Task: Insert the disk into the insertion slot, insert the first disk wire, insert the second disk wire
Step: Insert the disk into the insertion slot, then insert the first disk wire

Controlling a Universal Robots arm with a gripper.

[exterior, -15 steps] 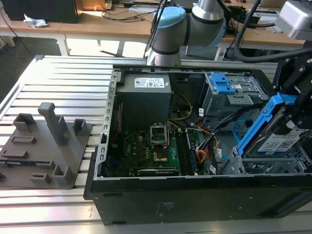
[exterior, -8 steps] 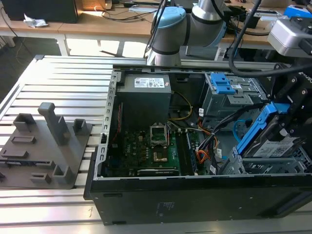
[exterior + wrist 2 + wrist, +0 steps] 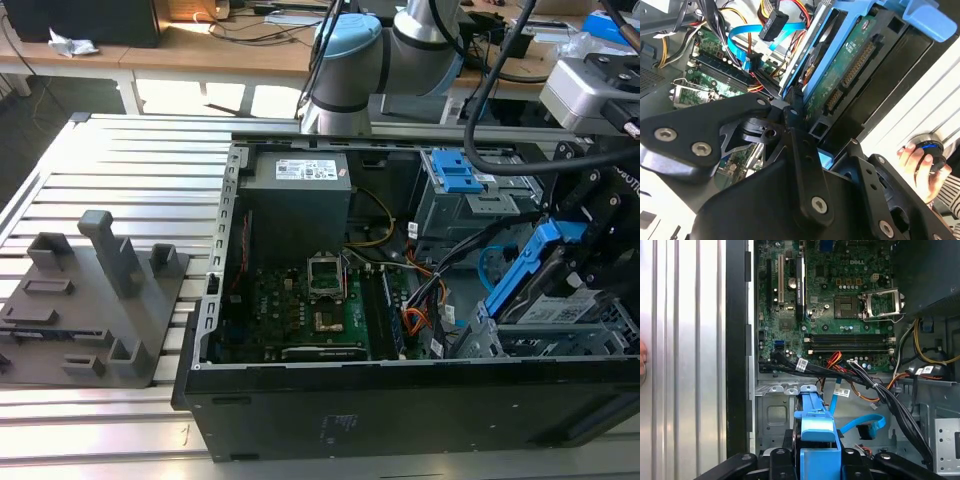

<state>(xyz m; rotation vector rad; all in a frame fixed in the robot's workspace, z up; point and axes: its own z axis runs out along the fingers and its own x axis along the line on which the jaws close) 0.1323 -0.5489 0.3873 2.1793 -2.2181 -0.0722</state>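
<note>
The black metal fingers are clamped on the disk, gripping the bright blue plastic frame at its handle end. The bare green circuit board and its row of connector pins face the second wrist view. In the exterior view the disk hangs steeply tilted at about four o'clock of the open computer case. Its lower end is at the mouth of the slot, a low cage of grey perforated sheet metal, and it does not look seated yet. The disk is likely dense for its size, rigid and sensitive to knocks. The smooth frame is the place to grip it, never the board or pins, though glossy plastic may slip or flex a little. Just beyond the disk, the light blue cable loops flat, thin and glossy. The red and orange wire lead ends in a black plug and hangs unplugged. Both look limp and are best taken by the plug. Further in are the green motherboard and the grey power supply box at about ten o'clock. The ribbed aluminium tabletop carries a grey moulded fixture at nine o'clock.
</note>
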